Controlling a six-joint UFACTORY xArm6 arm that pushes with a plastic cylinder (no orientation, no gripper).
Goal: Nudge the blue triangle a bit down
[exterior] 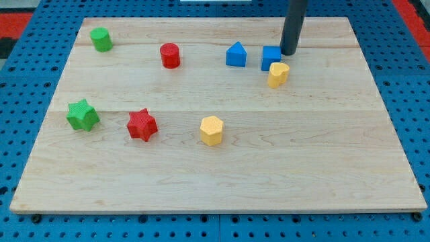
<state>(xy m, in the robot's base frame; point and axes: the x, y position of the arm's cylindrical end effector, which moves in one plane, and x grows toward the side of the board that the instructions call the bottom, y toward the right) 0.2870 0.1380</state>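
1. Near the view's top right, the dark rod comes down from the top edge, and my tip (289,53) meets the wooden tabletop (322,154) just beside the upper right corner of the blue cube (271,58). Whether tip and cube touch cannot be told.
2. No gripper is fitted to this arm; the rod ends plainly, so there is nothing to stand apart or together.
3. The blue triangle (236,54) sits to the view's left of the blue cube, near it but with a narrow strip of bare wood between them. It is in the upper part of the tabletop, right of centre.
4. The blue cube stands between my tip and the blue triangle.
5. A small yellow block (277,74) lies just below and slightly right of the blue cube, touching or almost touching its lower right corner.
6. A red cylinder (170,55) stands to the view's left of the blue triangle, well apart from it and level with it.
7. A green cylinder (101,39) stands near the top left corner.
8. A green star (82,115) and a red star (142,124) lie side by side on the left half, below the middle.
9. A yellow hexagonal block (211,130) lies below the blue triangle, well apart, slightly to its left.
10. A blue pegboard (27,81) surrounds the tabletop on all sides.
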